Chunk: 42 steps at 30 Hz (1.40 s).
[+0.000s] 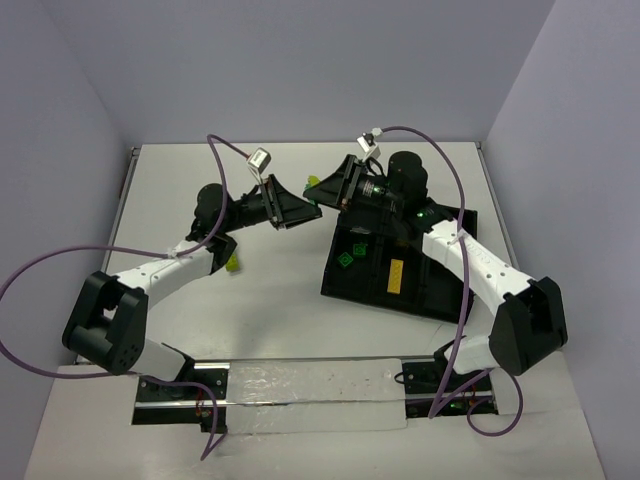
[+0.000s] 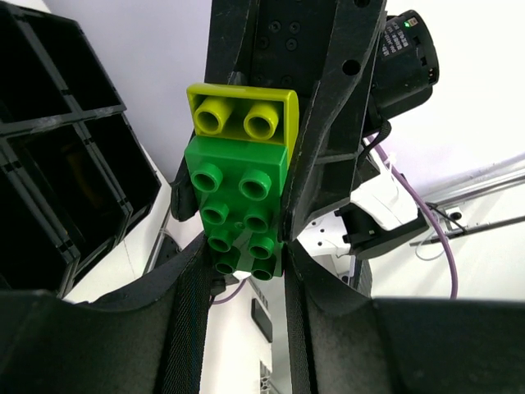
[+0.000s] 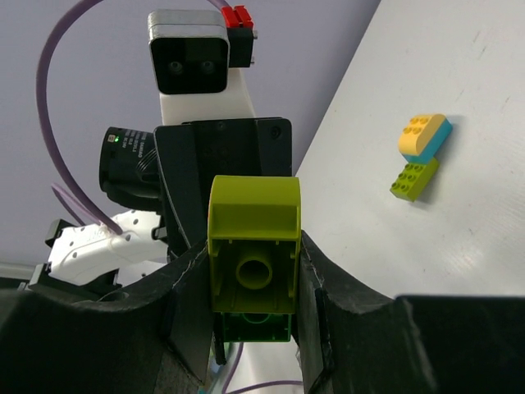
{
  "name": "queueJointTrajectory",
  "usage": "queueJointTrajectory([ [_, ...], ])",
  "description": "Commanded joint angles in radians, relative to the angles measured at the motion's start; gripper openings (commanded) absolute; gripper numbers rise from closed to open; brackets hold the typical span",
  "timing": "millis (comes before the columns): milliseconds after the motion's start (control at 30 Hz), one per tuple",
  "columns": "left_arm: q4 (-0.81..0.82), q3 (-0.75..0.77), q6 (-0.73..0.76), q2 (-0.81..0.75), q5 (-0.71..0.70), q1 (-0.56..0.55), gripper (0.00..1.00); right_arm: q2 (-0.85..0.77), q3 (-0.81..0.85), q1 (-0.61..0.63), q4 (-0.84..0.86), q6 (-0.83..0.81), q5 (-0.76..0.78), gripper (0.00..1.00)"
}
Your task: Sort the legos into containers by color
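A lime brick [image 3: 253,246] and a green brick [image 2: 239,205] are stuck together and held in the air between both grippers. My right gripper [image 3: 253,283] is shut on the lime brick, with the green one [image 3: 254,327] just behind it. My left gripper [image 2: 238,275] is shut on the lower end of the green brick, with the lime brick [image 2: 242,115] at the far end. In the top view the grippers meet left of the black tray [image 1: 430,295], the left gripper [image 1: 300,208] facing the right gripper [image 1: 328,188]. The tray holds two green bricks [image 1: 346,259] and a yellow one [image 1: 396,275].
A yellow, light blue and lime stack [image 3: 421,152] lies on the white table. A lime piece [image 1: 233,263] shows beside the left forearm. The tray's empty compartments [image 2: 66,164] are to the left in the left wrist view. Purple cables loop over both arms.
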Motion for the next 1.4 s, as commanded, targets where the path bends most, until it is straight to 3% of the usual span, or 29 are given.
queueJointTrajectory([
  [0,-0.006,-0.031,0.029,-0.039,-0.043,-0.005,0.0,0.017,0.0,0.017,0.004,-0.014,-0.006,0.43],
  [67,-0.042,-0.035,0.051,-0.052,-0.051,-0.003,0.0,0.01,-0.003,0.017,0.001,-0.021,0.002,0.56],
  [233,-0.085,-0.049,0.071,-0.062,-0.037,0.011,0.0,-0.003,0.023,0.015,-0.046,-0.054,0.008,0.66],
  [633,-0.13,-0.055,0.101,-0.092,-0.028,0.032,0.0,-0.045,-0.002,-0.008,-0.021,-0.032,0.019,0.6],
  [767,-0.134,-0.052,0.103,-0.089,-0.024,0.032,0.0,-0.037,-0.01,-0.011,0.01,-0.013,-0.002,0.53],
  [833,-0.132,-0.052,0.103,-0.087,-0.025,0.034,0.0,-0.034,-0.016,-0.011,0.022,-0.003,-0.007,0.42],
  [1200,-0.17,-0.057,0.125,-0.113,-0.027,0.051,0.0,-0.035,-0.03,-0.015,-0.027,-0.028,0.027,0.06],
  [1367,-0.232,-0.091,0.152,-0.161,-0.008,0.106,0.0,-0.061,-0.053,-0.044,-0.055,-0.043,0.044,0.01],
])
